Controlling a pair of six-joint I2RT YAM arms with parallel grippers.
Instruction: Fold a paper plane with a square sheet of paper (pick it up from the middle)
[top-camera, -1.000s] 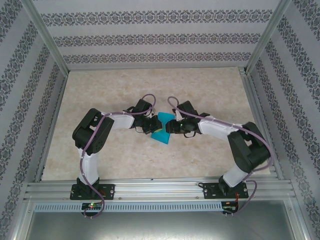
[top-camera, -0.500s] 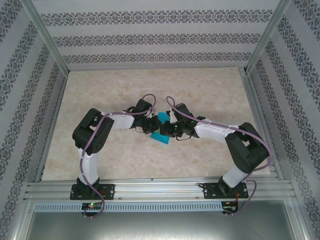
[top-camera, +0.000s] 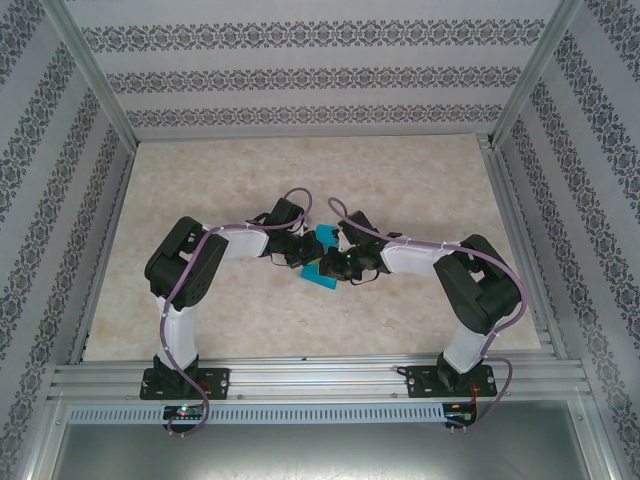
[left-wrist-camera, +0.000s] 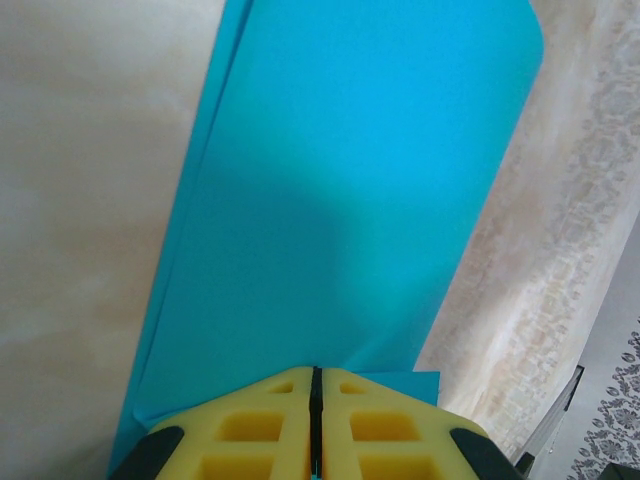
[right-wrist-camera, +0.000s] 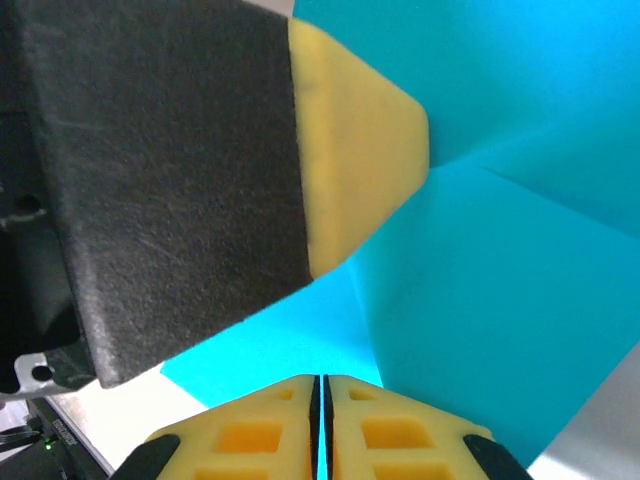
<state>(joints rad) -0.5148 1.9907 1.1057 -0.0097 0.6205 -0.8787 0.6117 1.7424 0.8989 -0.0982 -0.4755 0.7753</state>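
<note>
- The right pincer (right-wrist-camera: 320, 395) has moved in and narrowed; its pads now nearly meet on an edge of the square sheet of paper (right-wrist-camera: 500, 300).
- The left pincer (left-wrist-camera: 315, 385) remains clamped narrow on the opposite edge.
- The sheet spans between both pincers, over the middle of the surface (top-camera: 400, 180).
- Judgement: once a two-pincer hold is established, the next crease can be formed.

Bright even light, soft shadow on sheet (left-wrist-camera: 340, 200), wrist cams blurry close-up, top cam sharp
</note>
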